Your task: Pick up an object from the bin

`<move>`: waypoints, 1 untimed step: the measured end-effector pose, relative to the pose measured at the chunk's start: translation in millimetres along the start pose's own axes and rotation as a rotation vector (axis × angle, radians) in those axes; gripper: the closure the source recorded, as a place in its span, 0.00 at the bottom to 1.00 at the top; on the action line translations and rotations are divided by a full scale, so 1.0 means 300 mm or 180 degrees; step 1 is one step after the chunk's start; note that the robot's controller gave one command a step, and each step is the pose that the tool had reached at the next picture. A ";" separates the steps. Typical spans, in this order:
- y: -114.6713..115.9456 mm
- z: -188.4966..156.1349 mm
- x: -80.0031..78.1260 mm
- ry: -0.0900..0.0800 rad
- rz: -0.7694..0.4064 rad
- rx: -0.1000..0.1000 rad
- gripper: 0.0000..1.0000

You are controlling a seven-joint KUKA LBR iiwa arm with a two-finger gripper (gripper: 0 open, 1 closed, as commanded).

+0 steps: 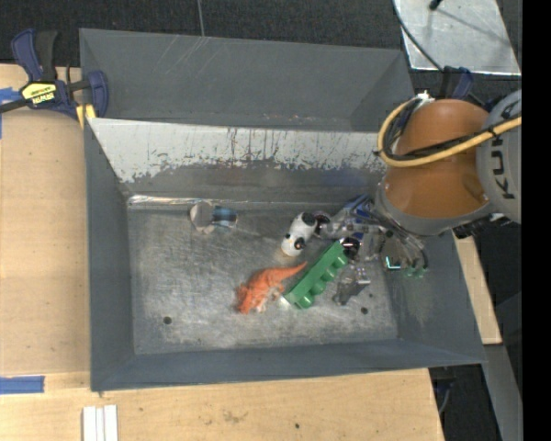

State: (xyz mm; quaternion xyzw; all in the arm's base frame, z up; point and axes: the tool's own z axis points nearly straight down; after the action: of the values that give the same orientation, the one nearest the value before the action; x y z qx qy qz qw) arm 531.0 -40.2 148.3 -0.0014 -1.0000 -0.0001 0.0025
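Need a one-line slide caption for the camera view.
Gripper low in the grey bin, beside a green ridged block, with an orange toy animal and a small white-and-black toy close by.

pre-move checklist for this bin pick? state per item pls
1. Gripper inside the bin walls: ok.
2. Candidate close by: ok, green ridged block lies just left of the gripper.
3. Block free of neighbours: not ok, orange toy animal appears to touch its lower left end.
4. White-and-black toy figure clear of the descent: cannot tell.
5. Nothing already held: cannot tell.
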 end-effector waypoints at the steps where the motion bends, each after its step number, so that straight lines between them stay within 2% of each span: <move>1: 0.000 -0.014 -0.006 -0.0026 -0.0004 0.0002 0.00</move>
State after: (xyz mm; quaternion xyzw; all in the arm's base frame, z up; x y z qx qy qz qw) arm 533.0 -40.2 152.5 -0.0007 -1.0000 0.0003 -0.0015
